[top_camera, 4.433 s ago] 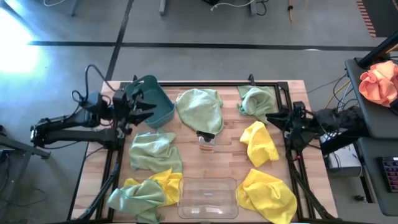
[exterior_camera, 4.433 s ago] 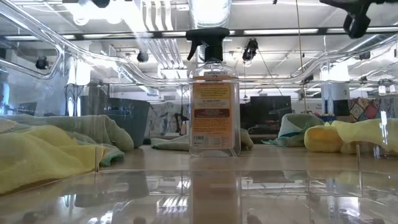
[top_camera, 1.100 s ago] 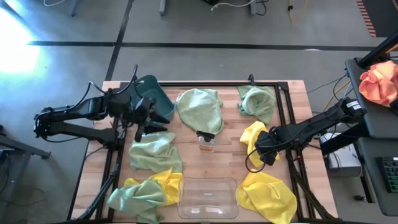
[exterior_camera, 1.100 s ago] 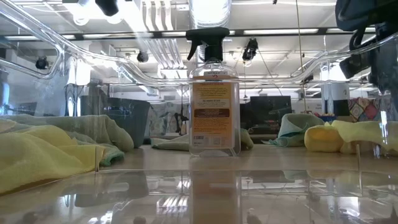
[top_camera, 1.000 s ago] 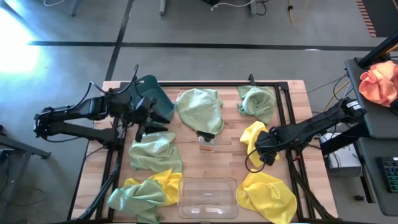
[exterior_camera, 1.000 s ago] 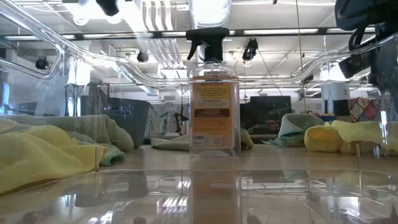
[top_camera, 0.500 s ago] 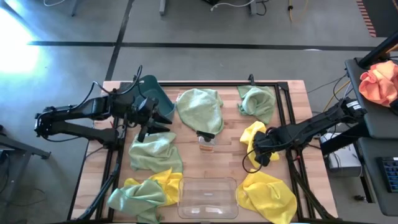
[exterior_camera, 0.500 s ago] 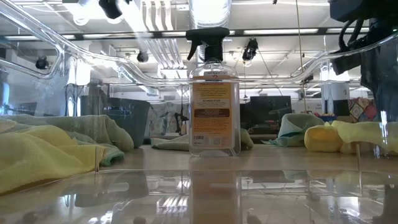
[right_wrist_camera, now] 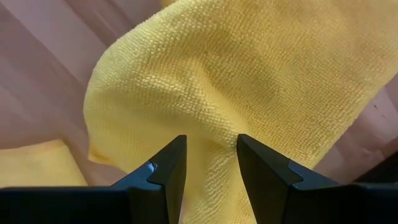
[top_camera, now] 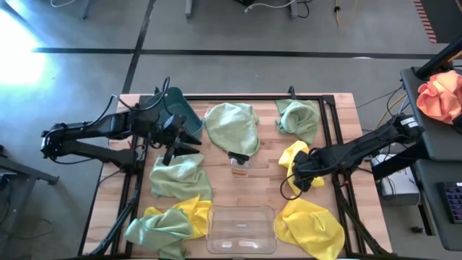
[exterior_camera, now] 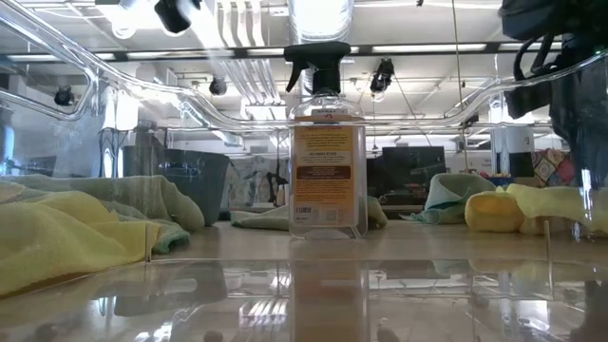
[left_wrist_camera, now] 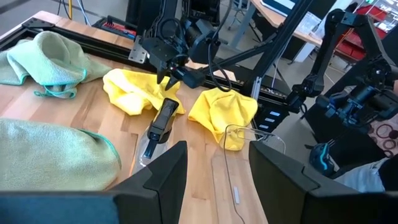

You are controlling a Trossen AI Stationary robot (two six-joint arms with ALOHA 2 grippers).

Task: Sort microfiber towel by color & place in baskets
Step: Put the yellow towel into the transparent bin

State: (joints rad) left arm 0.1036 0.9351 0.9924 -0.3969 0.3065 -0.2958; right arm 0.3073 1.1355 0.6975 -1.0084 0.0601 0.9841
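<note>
Several pale green towels (top_camera: 232,126) (top_camera: 177,175) and bright yellow towels (top_camera: 310,227) lie crumpled on the wooden table. The teal basket (top_camera: 184,115) stands at the far left, the clear basket (top_camera: 240,230) at the near edge. My right gripper (top_camera: 297,172) (right_wrist_camera: 211,146) is open, pointing down over the yellow towel (top_camera: 303,155) on the right, its fingers either side of a raised fold (right_wrist_camera: 208,93). My left gripper (top_camera: 177,141) (left_wrist_camera: 214,152) is open and empty, hovering between the teal basket and a green towel. My right gripper comes from above at the yellow towel's raised fold (right_wrist_camera: 211,118), one finger (right_wrist_camera: 165,165) on each side. Whether the fingertips touch the cloth, I cannot tell. The towel lies on the table.
A spray bottle (top_camera: 240,165) (exterior_camera: 326,142) stands mid-table between the towels. A black frame rail (top_camera: 328,130) runs along the table's sides. An orange-pink cloth (top_camera: 440,94) lies on a stand off the right edge. Bare wood shows between bottle and clear basket.
My left gripper has drifted a little toward the table's right, staying open above the table. My right gripper has come down and toward the table's near edge over the yellow towel. No towel has moved.
</note>
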